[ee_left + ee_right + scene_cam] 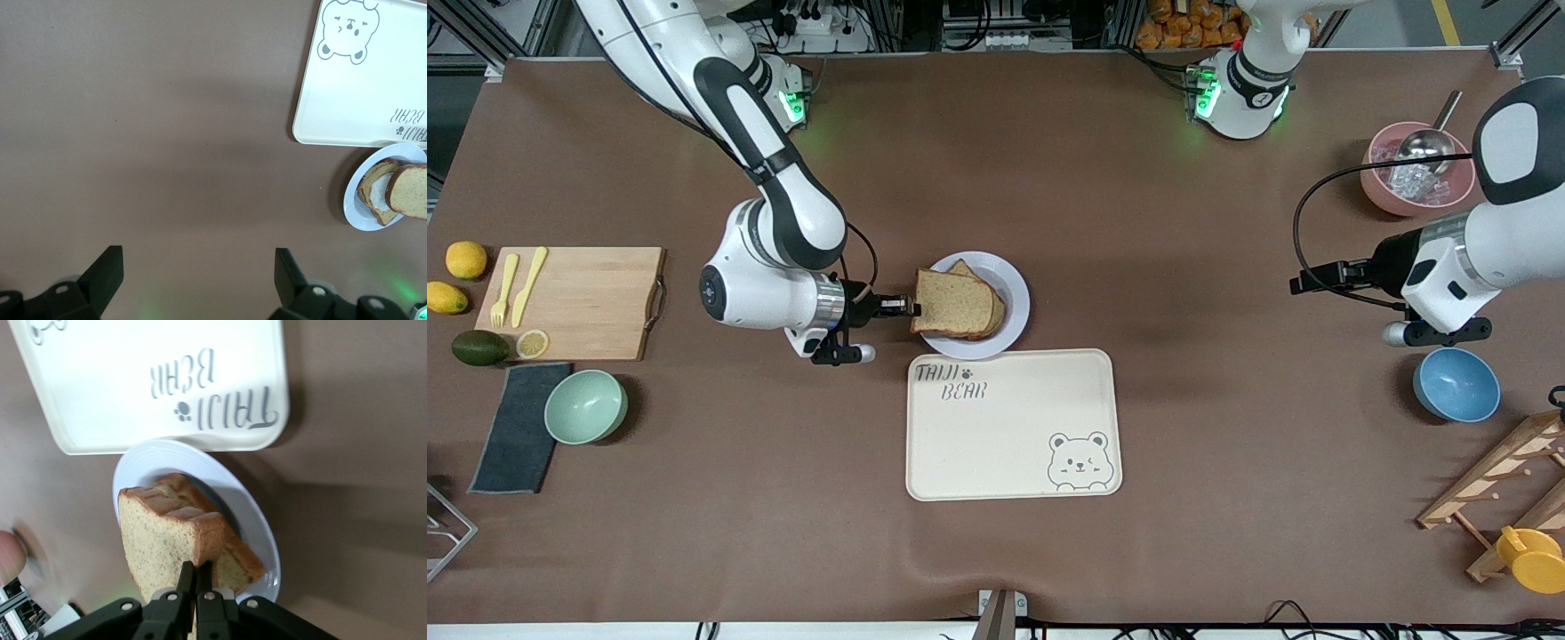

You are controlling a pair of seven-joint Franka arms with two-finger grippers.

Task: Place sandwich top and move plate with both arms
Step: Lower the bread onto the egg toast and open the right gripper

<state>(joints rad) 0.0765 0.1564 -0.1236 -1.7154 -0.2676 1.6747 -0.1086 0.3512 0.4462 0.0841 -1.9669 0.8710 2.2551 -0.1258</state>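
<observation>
While right gripper (911,308) pinches sandwich top (953,303) over plate (1016,283), left arm waits

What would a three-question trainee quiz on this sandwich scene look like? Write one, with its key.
1. True or false: the right gripper is shut on the sandwich top.
2. What does the sandwich top hang over? A) the bear tray B) the plate C) the cutting board
3. Fill in: the left gripper, over bare table at its own arm's end, is ____.

Key:
1. True.
2. B, the plate, which lies beside the bear tray.
3. Open.
</observation>
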